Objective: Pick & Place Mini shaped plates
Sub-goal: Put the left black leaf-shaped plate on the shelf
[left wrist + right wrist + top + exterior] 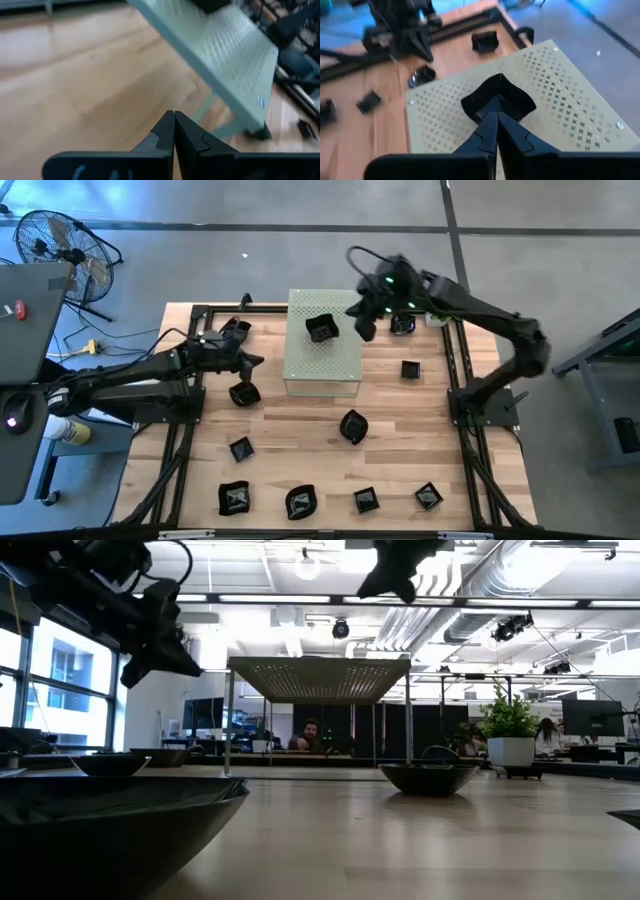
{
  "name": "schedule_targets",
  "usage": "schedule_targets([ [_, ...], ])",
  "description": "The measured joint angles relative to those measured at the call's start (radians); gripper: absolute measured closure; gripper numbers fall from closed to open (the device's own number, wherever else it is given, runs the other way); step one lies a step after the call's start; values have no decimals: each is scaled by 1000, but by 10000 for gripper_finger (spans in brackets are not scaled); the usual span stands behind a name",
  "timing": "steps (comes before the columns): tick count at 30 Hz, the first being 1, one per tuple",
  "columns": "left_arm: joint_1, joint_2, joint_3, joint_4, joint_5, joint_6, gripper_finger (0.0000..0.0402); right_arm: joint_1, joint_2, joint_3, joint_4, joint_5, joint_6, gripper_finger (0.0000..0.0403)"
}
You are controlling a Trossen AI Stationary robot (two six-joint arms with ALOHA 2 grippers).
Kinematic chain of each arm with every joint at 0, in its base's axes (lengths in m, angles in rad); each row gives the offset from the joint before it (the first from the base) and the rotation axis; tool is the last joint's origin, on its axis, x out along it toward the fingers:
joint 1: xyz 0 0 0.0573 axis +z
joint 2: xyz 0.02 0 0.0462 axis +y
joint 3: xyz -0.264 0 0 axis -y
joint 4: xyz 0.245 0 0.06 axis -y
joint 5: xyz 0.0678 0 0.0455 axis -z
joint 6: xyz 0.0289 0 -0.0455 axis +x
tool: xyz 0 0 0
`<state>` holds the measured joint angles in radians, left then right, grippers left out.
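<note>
Inspection, left to right from the pale green box (322,345): my left gripper (250,362) moves just left of it, fingers pressed together and empty, one mini plate (245,394) on the wood beside it. One plate (498,100) sits on the perforated top, and my right gripper (366,321) hangs over the box's right edge, jaws shut with nothing between them. I judge that placement finished; next I must open my left gripper and bring it to a plate left of the box.
</note>
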<state>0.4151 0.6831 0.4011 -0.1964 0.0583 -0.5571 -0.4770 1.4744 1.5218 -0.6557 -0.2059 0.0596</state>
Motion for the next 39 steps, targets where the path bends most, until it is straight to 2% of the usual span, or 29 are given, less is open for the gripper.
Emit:
schedule_targets([
  [8, 129, -4, 0, -217, 127, -28, 392, 0, -326, -389, 298, 96, 167, 402],
  [15, 190, -3, 0, -286, 220, -17, 337, 0, -490, -569, 470, 153, 253, 402],
  [18, 187, -4, 0, -283, 212, 4, 320, 0, -521, -610, 532, 176, 255, 401],
  [23, 187, 28, 9, -309, 207, 3, 316, 0, -534, -628, 566, 178, 253, 402],
  [31, 188, 238, 177, -481, 191, 175, 316, 0, -534, -628, 565, 206, 226, 399],
  [35, 205, 340, 218, -524, 259, 266, 317, 0, -533, -628, 565, 224, 221, 399],
  [39, 278, 399, 221, -539, 363, 322, 334, 0, -533, -628, 565, 223, 220, 401],
])
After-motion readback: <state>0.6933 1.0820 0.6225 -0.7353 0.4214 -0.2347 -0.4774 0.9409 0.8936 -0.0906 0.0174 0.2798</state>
